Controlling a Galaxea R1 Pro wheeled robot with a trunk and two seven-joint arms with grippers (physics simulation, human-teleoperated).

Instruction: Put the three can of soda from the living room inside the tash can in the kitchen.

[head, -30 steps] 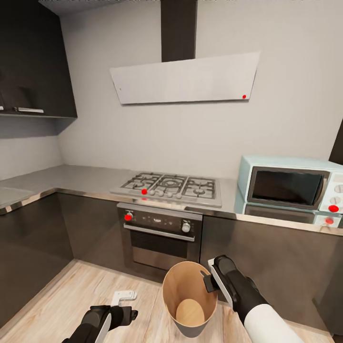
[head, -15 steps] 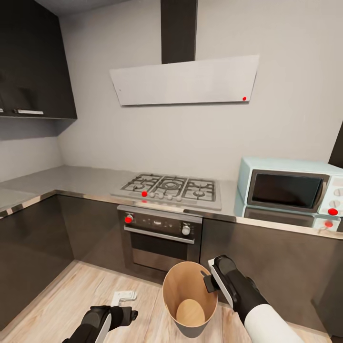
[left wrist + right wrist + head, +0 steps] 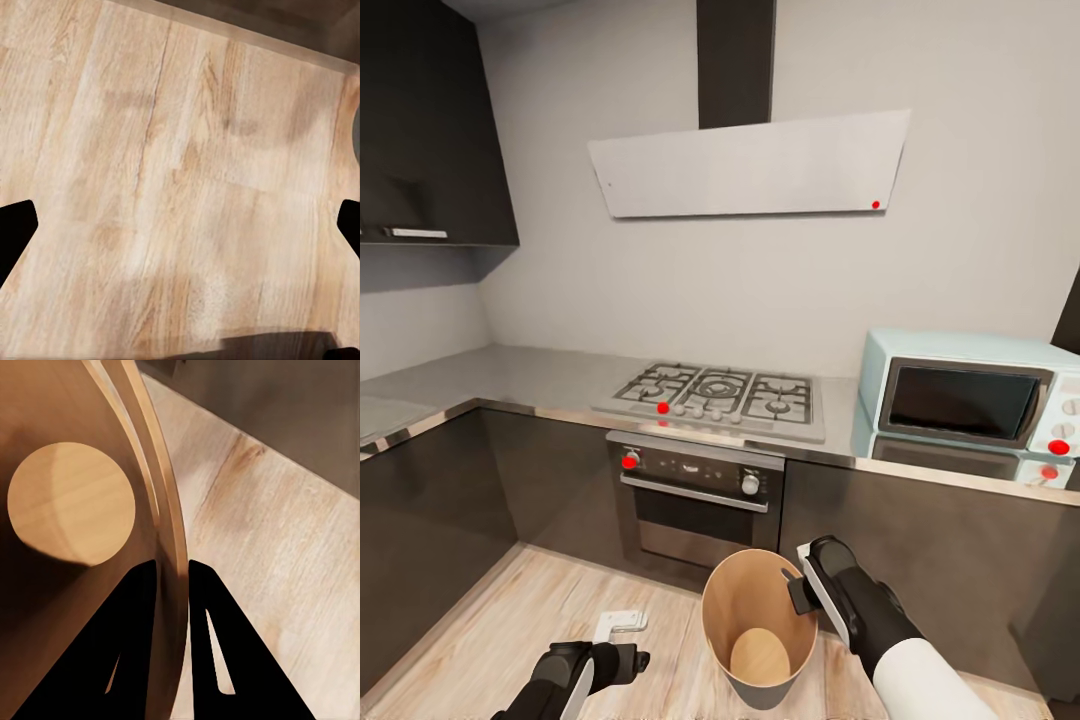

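The right pincer [image 3: 800,590] is clamped on the rim of the trash can [image 3: 760,625], which holds nothing. The left pincer [image 3: 622,658] is spread, holding nothing. All three cans apparently remain uncollected.

Tash can [image 3: 760,625]: grey outside, tan wood inside; upright, empty; rim pinched by right end effector [image 3: 800,590].

The head camera looks forward and slightly down at the kitchen wall, from some distance. The left wrist camera faces the wood floor [image 3: 180,180] closely. The right wrist camera looks very closely along the tash can [image 3: 67,510] rim; head view shares this can [image 3: 760,625].
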